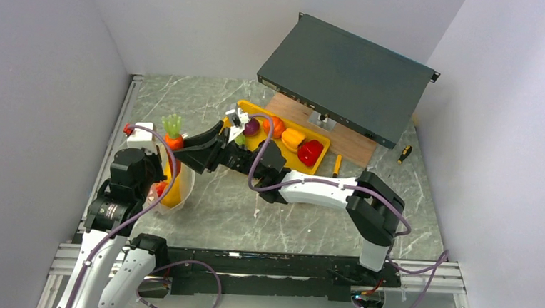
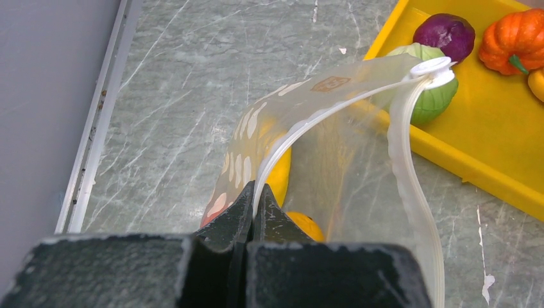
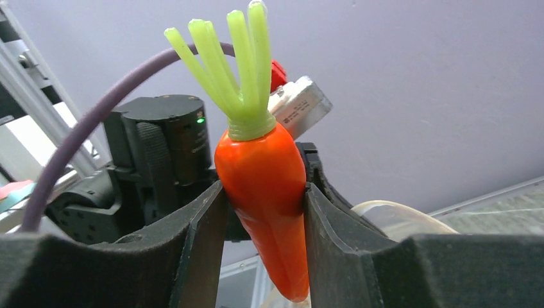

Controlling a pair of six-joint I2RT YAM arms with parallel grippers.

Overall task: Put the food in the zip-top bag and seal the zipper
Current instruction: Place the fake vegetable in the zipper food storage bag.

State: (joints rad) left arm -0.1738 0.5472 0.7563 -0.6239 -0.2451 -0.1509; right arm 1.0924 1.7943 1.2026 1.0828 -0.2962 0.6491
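R gripper clamps 1 carrot, tip down. L gripper pinched on rim of 1 bag, mouth open; pcs inside, count unclear. 1 tray holds 5 veg.

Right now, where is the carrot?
The carrot is left of centre in the top view, clamped upright in the right gripper, just above the zip-top bag held by the left gripper.

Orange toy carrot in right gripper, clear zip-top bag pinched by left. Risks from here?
1. The left gripper pinches the clear plastic bag at one rim spot; the floppy mouth may fold when the orange toy carrot enters.
2. The right gripper clamps the carrot's tapered body; it might slip.
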